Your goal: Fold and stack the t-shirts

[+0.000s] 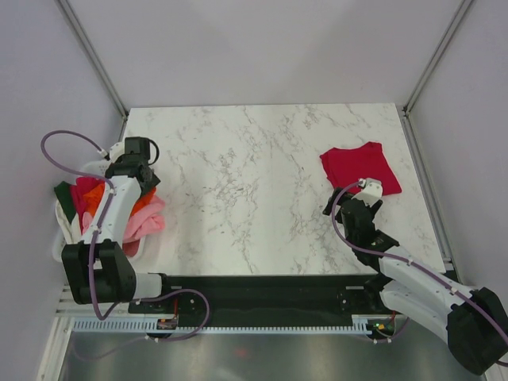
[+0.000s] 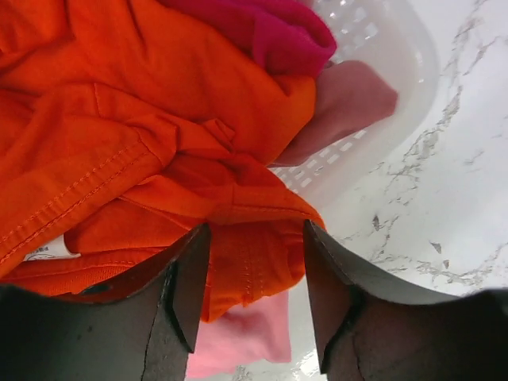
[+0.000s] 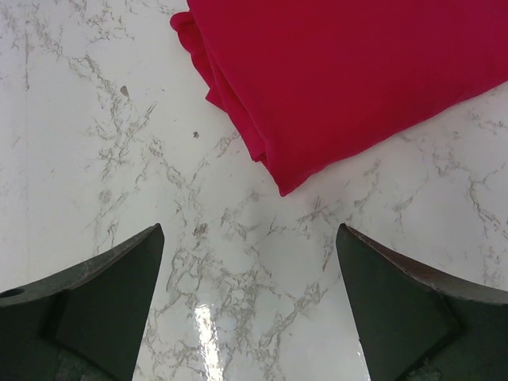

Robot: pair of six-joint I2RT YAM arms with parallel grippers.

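The top view alone shows the whole layout: a white plastic basket (image 1: 59, 236) at the left edge of the surface (image 1: 254, 175), heaped with t-shirts, a dark green one (image 1: 63, 193) at its far left. A folded crimson t-shirt (image 1: 361, 165) lies flat, well apart, near the right edge.

Only the left wrist view shows the heap closely. An orange t-shirt (image 2: 143, 119) lies crumpled on top, a magenta one (image 2: 262, 28) beyond it and a light pink one (image 2: 246, 337) below its hem, against the perforated basket wall. The right wrist view adds the stacked folded edges at the crimson t-shirt's near corner.

The surface is white marble with grey veins. Pale plain panels in metal framing (image 1: 91, 55) close it in on three sides.

The left gripper (image 2: 255, 238) is down in the basket with a fold of the orange t-shirt filling the gap between its half-parted fingers. Whether they pinch it, I cannot tell. The right gripper (image 3: 250, 234) is spread wide and grasping nothing, over bare marble, the crimson t-shirt's corner just ahead of it and not touching.
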